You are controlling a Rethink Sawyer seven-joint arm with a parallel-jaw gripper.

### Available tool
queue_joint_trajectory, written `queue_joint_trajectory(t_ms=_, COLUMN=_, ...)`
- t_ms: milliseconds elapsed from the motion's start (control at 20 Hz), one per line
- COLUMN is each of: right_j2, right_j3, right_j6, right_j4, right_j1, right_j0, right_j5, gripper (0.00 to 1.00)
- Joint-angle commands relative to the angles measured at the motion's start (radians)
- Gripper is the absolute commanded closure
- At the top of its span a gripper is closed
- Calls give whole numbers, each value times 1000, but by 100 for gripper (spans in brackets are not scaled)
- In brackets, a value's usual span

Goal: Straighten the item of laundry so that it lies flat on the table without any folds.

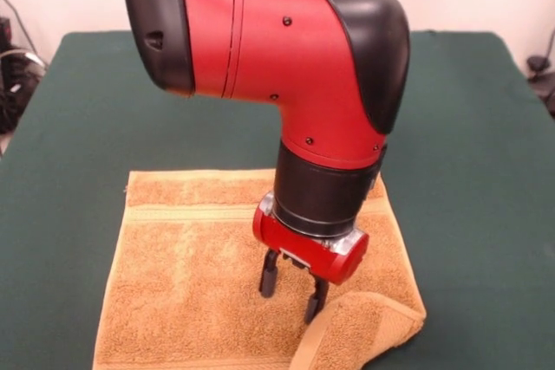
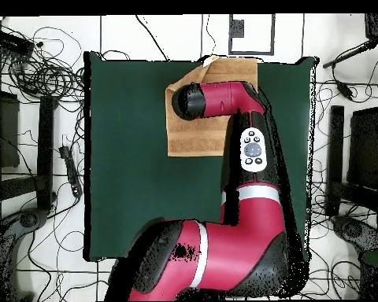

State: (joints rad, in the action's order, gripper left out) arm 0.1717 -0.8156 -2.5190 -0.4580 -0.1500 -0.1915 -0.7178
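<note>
Claw, fingers parted and empty, hovers just above the towel beside its folded corner at 5 o'clock; next, grasp and unfold it across the surface.

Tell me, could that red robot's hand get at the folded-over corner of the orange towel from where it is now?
Probably yes. The hand hangs open just above the towel, right beside the folded-over corner. Nothing else lies on the table between them, so the way looks free.
</note>
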Motion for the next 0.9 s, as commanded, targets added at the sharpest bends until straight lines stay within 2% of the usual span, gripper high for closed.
queue_joint_trajectory(t_ms=50, right_j2=57, right_j3=35, right_j6=0, right_j4=22, right_j1=88, right_j0=56, right_j5=-9, gripper=0)
queue_joint_trajectory(t_ms=400, right_j2=63, right_j3=1, right_j6=-43, right_j4=61, right_j1=55, right_j0=57, right_j5=-17, gripper=0)
queue_joint_trajectory(t_ms=900, right_j2=74, right_j3=-39, right_j6=-43, right_j4=115, right_j1=1, right_j0=56, right_j5=-59, gripper=0)
